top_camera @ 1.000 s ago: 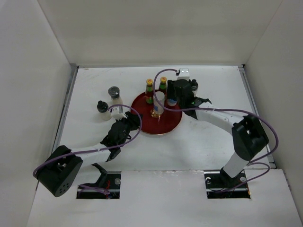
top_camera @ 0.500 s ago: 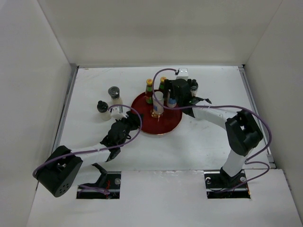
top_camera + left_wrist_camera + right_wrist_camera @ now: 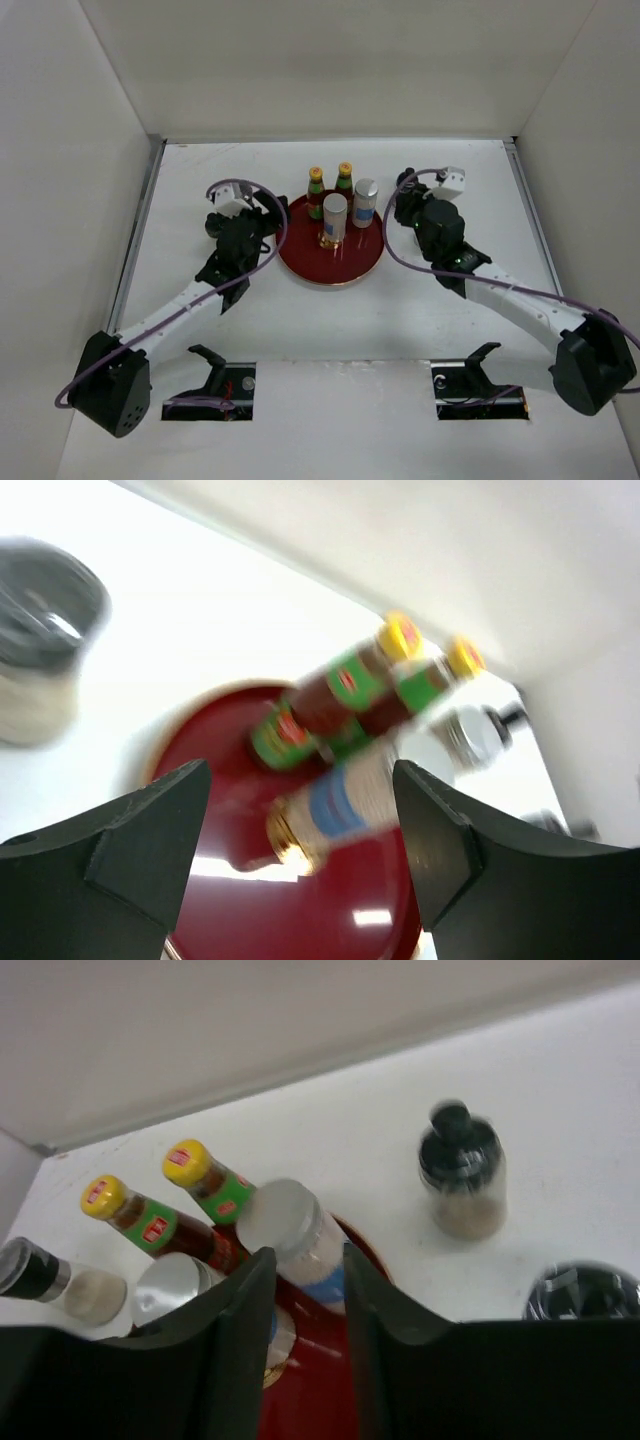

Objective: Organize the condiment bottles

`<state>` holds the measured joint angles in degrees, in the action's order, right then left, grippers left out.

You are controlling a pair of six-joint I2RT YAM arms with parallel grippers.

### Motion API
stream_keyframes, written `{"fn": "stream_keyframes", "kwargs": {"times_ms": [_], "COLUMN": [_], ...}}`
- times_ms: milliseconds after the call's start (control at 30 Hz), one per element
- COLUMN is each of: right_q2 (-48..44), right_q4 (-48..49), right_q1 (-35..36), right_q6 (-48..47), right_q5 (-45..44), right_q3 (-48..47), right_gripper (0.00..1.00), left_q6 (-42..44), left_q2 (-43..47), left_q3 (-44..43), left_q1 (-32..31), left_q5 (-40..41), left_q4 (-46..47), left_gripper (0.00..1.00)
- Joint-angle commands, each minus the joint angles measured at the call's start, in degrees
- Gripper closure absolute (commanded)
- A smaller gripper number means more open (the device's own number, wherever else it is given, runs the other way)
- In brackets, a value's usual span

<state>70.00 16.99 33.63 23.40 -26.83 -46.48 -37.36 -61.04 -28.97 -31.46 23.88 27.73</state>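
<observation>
Weighing the coming move against the black-capped jars sitting off the round dark-red tray, with the red sauce bottles standing upright at its 12 o'clock rim and the white shakers standing just inward of them and at 1 o'clock. Placing the left gripper at about 9 o'clock from the tray in the overhead view and the right gripper at about 2 o'clock, losing any jars there beneath the arms. Finding, through the left wrist camera, one blurred black-capped jar at roughly 10 o'clock from the left gripper, outside its fingers rather than between them, apparently upright with the long axis vertical; judging the left arm the nearer one for it, and a swing toward 10 o'clock as likely needed before any closing. Reading the left gripper as standing wide apart, clasping nothing and touching nothing. Finding, through the right wrist camera, a second black-capped jar upright at about 1 o'clock from the right gripper and well apart from it, plus another dark cap at 3 o'clock by the frame edge; judging the right arm the nearer one for these. Reading the right gripper as parted by only a narrow slot, holding nothing, with a shaker showing beyond the gap rather than inside it.
</observation>
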Motion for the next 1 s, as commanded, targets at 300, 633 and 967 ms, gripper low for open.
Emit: {"fn": "stream_keyframes", "kwargs": {"times_ms": [300, 633, 967], "right_q2": [-6.1, -5.13, -5.83], "right_q4": [10.95, 13.85, 14.03], "right_q1": [1.83, 4.73, 5.61], "right_q6": [10.27, 9.65, 9.03], "right_q5": [1.77, 3.89, 3.72], "right_q3": [17.91, 18.88, 19.23], "right_gripper": [0.23, 0.12, 0.09], "left_q6": [4.66, 8.62, 11.52], "left_q2": [-16.03, -26.85, -32.39], "left_q3": [-22.08, -35.53, -39.06], "left_q1": [12.86, 17.01, 15.43], "left_q5": [8.12, 4.16, 10.57], "left_q4": [-19.37, -28.95, -34.05], "left_gripper": [0.29, 0.24, 0.25]}}
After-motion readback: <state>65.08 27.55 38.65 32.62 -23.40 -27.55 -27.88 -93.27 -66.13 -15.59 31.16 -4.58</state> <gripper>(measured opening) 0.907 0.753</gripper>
